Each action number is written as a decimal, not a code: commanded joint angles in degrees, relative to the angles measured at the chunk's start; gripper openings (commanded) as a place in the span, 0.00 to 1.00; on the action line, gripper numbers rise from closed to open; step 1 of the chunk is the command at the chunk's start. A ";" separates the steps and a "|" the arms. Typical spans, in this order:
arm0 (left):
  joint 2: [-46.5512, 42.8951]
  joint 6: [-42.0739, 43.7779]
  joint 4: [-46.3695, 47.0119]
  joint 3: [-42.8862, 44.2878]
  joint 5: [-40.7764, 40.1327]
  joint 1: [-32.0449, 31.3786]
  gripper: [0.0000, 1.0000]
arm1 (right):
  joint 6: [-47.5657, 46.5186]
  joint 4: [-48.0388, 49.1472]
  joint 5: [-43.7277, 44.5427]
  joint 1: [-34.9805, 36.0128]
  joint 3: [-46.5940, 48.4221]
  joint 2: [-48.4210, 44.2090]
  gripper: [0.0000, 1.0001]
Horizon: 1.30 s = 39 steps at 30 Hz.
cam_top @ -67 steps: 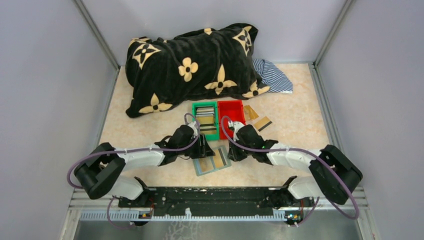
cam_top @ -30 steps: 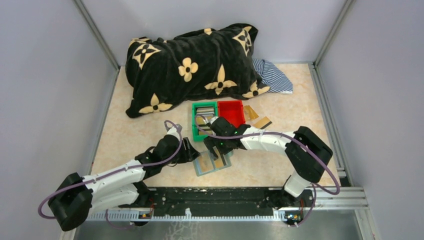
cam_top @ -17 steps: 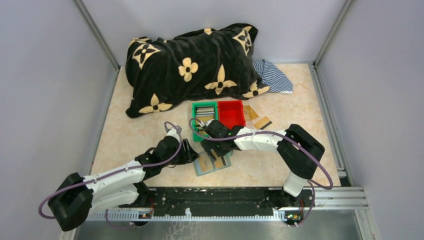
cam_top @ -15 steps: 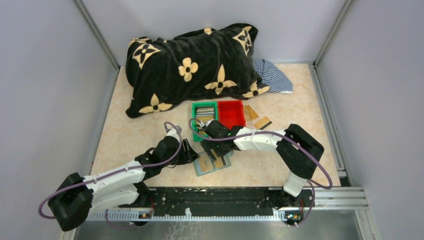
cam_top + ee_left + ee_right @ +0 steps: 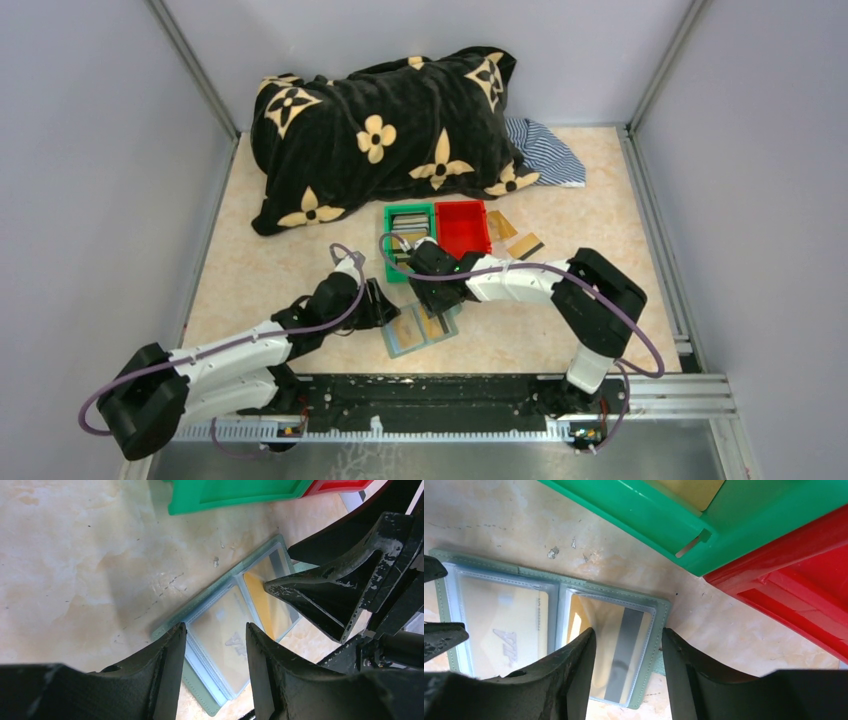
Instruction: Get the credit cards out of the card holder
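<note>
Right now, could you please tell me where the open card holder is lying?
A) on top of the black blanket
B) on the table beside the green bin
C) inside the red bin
B: the card holder lies flat on the table, close beside the green bin.

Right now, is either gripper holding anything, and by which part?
Nothing visibly held: the left gripper and right gripper stand open over the open card holder, the right straddling a pocketed credit card.
</note>
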 commanded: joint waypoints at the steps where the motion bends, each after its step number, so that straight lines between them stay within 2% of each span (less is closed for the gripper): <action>1: 1.42 0.78 3.00 0.18 2.53 0.16 0.53 | 1.25 -0.68 -0.34 0.95 0.93 0.26 0.49; 3: 2.07 1.10 3.06 0.65 3.05 0.16 0.54 | 1.37 -1.15 0.19 0.97 1.17 0.14 0.55; 6: 2.65 1.22 3.30 0.79 3.18 0.18 0.54 | 1.38 -2.12 2.32 1.41 1.64 -0.59 0.70; 8: 2.84 1.26 3.39 0.80 3.18 0.16 0.54 | 1.29 -3.30 3.93 2.29 2.48 -0.84 0.75; 17: 1.52 1.60 3.66 -0.08 3.51 0.16 0.54 | 3.57 -4.82 7.76 5.80 4.95 0.49 0.74; 31: -1.46 0.99 3.28 -2.54 2.87 0.16 0.54 | 4.39 -6.34 7.28 6.05 5.94 5.28 0.79; 39: -0.97 1.17 4.25 -2.76 2.88 0.16 0.54 | 5.92 -10.63 11.07 6.64 8.22 6.89 0.78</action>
